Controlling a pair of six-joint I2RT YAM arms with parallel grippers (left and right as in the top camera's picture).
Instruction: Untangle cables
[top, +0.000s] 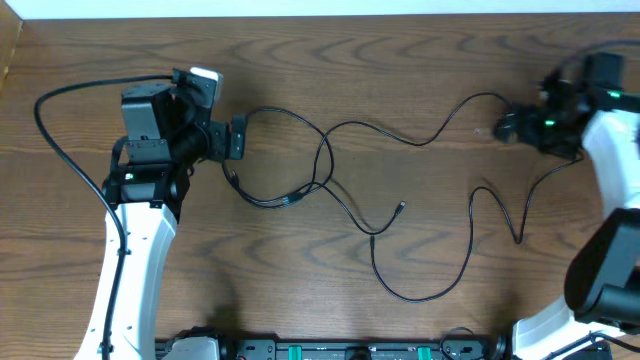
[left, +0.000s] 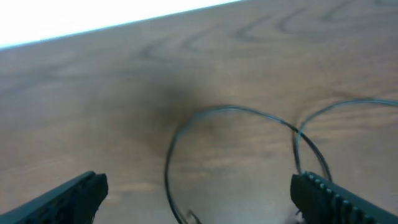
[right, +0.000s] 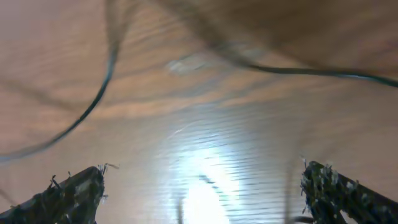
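Arms reach inward over brown wooden table (top: 300, 60). Left gripper (top: 240, 138) and right gripper (top: 503, 127) both gape wide, holding nothing. Thin black cables (top: 418, 144) lie between them.

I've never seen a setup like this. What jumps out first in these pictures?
Thin black cables sprawl in loose loops across the middle of the wooden table, crossing one another in places. The left gripper stands open at the left end of the tangle. The right gripper is open too, near the cables' far right end.
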